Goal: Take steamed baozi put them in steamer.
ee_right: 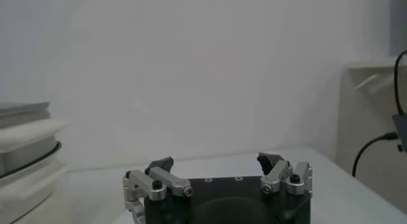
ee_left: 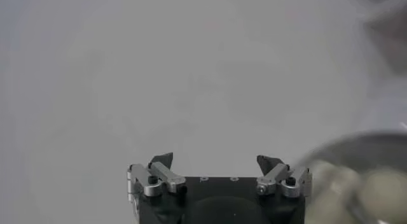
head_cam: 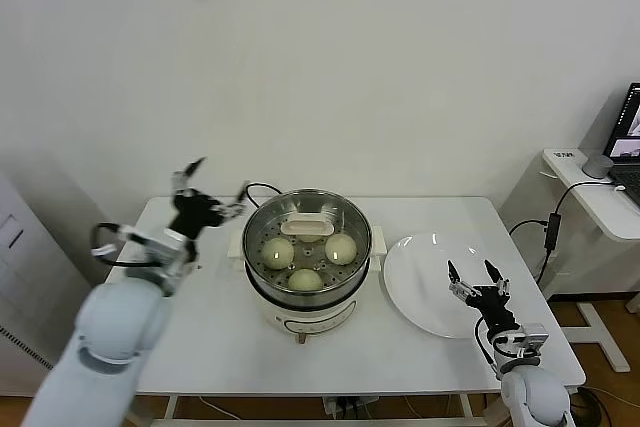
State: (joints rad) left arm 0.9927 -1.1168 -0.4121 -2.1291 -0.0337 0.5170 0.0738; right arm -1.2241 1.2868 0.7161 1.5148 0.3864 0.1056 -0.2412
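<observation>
The steamer (head_cam: 307, 299) stands mid-table, a shiny steel pot on a white base. Three cream-white baozi lie on its tray: one left (head_cam: 278, 252), one right (head_cam: 341, 248), one in front (head_cam: 306, 279). A white oblong handle (head_cam: 307, 225) sits on the pot's clear lid. My left gripper (head_cam: 218, 179) hangs raised just left of the pot's rim, open and empty. In the left wrist view that gripper (ee_left: 216, 159) is spread wide, with the pot (ee_left: 356, 149) blurred to one side. My right gripper (head_cam: 476, 272) is open and empty over the white plate (head_cam: 420, 287); in its own wrist view that gripper (ee_right: 216, 160) holds nothing.
The plate right of the steamer holds nothing. A black cord (head_cam: 262, 187) runs behind the pot. A side table with a laptop (head_cam: 628, 137) stands at the far right, and a white cabinet (head_cam: 20, 277) at the left. The right wrist view shows the steamer's side (ee_right: 25, 149).
</observation>
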